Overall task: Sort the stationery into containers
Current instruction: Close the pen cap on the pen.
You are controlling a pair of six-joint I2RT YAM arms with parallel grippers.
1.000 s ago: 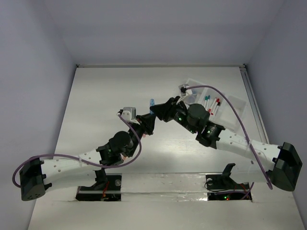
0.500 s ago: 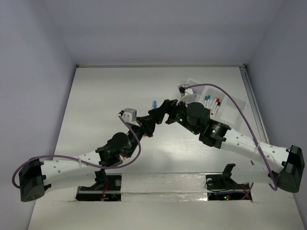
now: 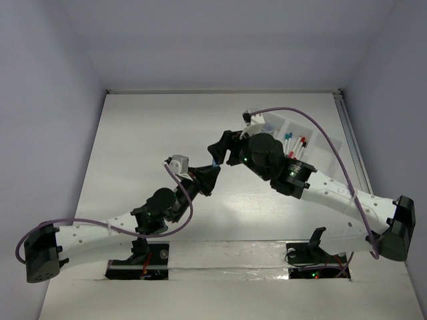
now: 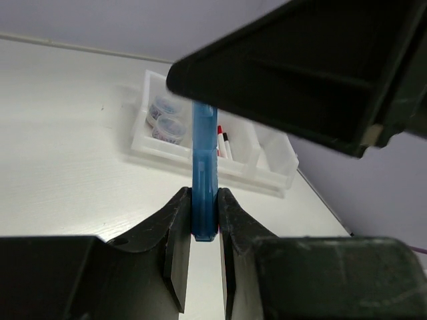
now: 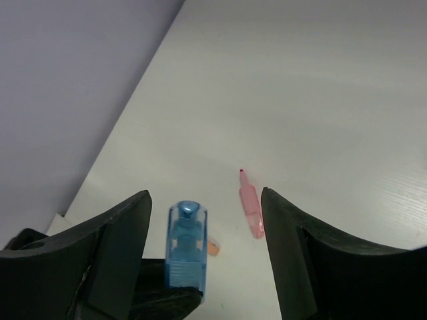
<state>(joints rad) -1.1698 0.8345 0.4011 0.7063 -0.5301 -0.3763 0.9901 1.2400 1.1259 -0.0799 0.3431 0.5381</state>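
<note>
My left gripper (image 4: 203,203) is shut on a chunky translucent blue piece (image 4: 203,167) and holds it upright above the table. It also shows in the top view (image 3: 214,163). My right gripper (image 5: 203,197) is open. Its fingers stand either side of the blue piece (image 5: 186,247) with gaps on both sides. A pink piece (image 5: 251,212) and a small orange piece (image 5: 213,248) lie on the table below. The white three-compartment tray (image 3: 320,141) at the back right holds pens (image 3: 294,143) and two round discs (image 4: 165,117).
Both arms meet over the table's middle in the top view, left gripper (image 3: 208,175) under right gripper (image 3: 220,148). A purple cable (image 3: 320,133) arcs over the tray. The right finger (image 4: 313,67) fills the top of the left wrist view.
My right gripper has opened and now straddles the blue piece. My left gripper has shifted slightly, still holding the blue piece.
</note>
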